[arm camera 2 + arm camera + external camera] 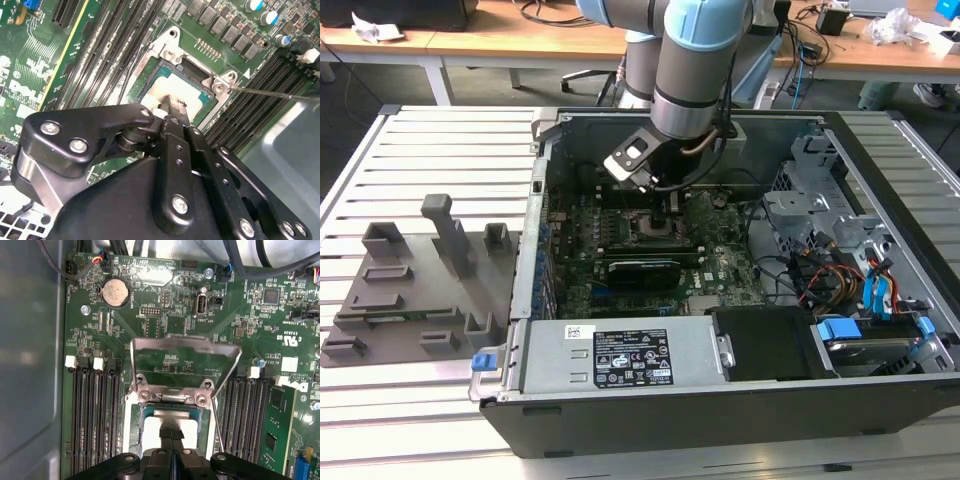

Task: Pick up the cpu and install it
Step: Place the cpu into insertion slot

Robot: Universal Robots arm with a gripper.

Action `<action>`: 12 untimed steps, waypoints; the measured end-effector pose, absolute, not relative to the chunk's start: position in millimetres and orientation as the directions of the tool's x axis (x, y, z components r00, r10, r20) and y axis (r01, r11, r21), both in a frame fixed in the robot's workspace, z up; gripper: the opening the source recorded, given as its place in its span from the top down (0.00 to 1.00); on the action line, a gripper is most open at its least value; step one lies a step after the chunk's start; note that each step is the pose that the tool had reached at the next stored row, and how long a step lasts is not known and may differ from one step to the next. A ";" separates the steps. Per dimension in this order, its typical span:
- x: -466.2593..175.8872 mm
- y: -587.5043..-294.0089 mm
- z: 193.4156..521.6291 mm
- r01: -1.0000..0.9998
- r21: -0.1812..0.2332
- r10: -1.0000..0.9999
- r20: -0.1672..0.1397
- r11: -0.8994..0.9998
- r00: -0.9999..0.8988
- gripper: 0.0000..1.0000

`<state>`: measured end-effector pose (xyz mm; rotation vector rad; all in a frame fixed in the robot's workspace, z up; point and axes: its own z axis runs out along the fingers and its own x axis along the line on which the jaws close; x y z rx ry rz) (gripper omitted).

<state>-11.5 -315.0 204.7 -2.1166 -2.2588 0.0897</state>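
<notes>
The cpu (151, 429), a flat square chip with a silver-grey top, lies in the motherboard socket (134, 415) inside the open computer case. It also shows in the second wrist view, cpu (172, 86). My gripper (171, 432) stands right above it with its two thin fingers pressed together, tips at the chip's top face; nothing is between them. In the second wrist view the gripper (173, 104) reaches down over the chip's middle. In the exterior view the gripper (664, 214) hangs over the socket area in the case. The socket's metal load plate (184, 341) is swung up and open.
The thin socket lever (217, 416) stands beside the socket. Memory slots (95, 422) flank it on both sides. A grey tray with upright blocks (410, 290) lies at the exterior view's left of the case. A power supply (620, 357) and cabled drive cage (840, 270) fill the case.
</notes>
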 end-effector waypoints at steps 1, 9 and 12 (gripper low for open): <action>-10.5 -314.9 204.6 0.995 -0.073 0.998 -0.007 0.064 -0.065 0.89; -9.1 -314.9 228.4 0.995 -0.073 0.998 -0.011 0.064 -0.065 0.89; -9.1 -314.9 245.2 0.995 -0.073 0.998 -0.012 0.064 -0.065 0.89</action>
